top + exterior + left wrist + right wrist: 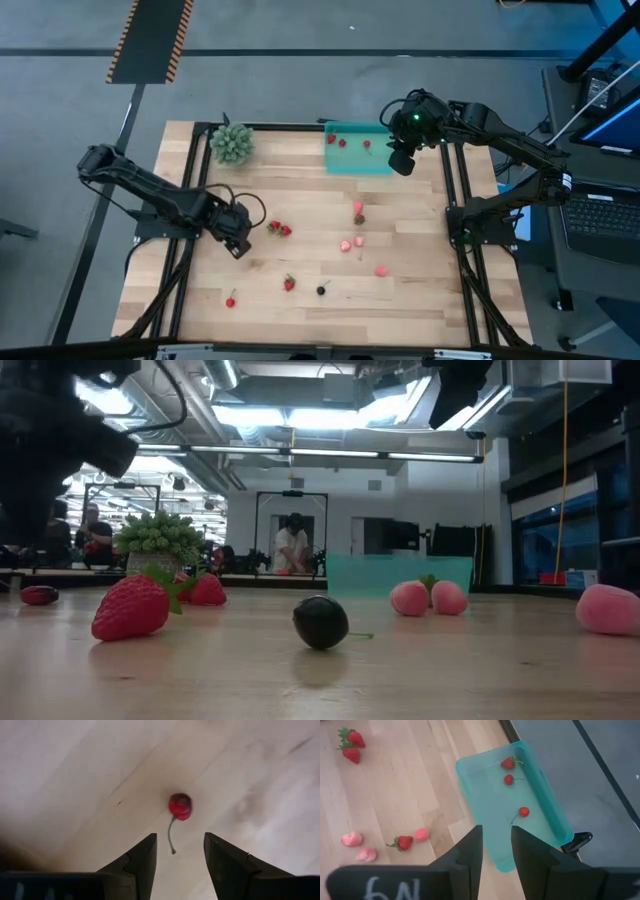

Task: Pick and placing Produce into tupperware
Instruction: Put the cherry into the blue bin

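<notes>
The teal tray [358, 152] lies at the table's far edge and holds three red pieces: a strawberry [508, 763] and two cherries [508, 780] [523, 812]. My right gripper [496, 845] hovers open and empty over the tray's right end [400, 160]. My left gripper [238, 242] is open above the table's left part. Its fingers stand apart just short of a stemmed red cherry [180, 806] lying on the wood, without touching it. Strawberries [278, 229], pink pieces [352, 243] and a dark berry [321, 291] lie scattered on the table.
A bushy green leafy clump [232, 143] stands at the far left of the table, left of the tray. In the low view a strawberry [130, 608], the dark berry [320, 622] and pink pieces [428, 598] lie near the front edge. A person shows far behind the table.
</notes>
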Robot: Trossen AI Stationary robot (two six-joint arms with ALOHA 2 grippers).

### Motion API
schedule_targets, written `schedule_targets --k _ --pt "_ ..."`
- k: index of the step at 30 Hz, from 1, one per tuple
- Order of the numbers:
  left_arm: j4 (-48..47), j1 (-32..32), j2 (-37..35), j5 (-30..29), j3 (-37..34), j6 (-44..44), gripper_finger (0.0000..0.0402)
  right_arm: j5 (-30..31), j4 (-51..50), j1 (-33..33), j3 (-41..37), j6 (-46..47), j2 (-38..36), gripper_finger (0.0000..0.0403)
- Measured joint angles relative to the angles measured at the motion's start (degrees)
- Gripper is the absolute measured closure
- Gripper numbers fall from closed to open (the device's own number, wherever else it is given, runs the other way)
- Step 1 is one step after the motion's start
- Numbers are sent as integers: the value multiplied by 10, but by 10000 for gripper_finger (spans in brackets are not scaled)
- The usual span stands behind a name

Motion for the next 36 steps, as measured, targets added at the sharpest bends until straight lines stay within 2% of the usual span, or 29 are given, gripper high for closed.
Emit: schedule_targets --k 8,23,30,36 --pt "34 -18 25 9 -32 -33 247 0 0 0 0 0 0 298" --pt "61 -26 85 27 -33 -43 252 0 -1 0 0 -2 0 298" --pt "61 -26 95 32 -33 -44 292 0 -1 0 0 -5 0 298" --pt "62 -26 95 32 -33 -44 365 0 -1 0 0 -5 0 298"
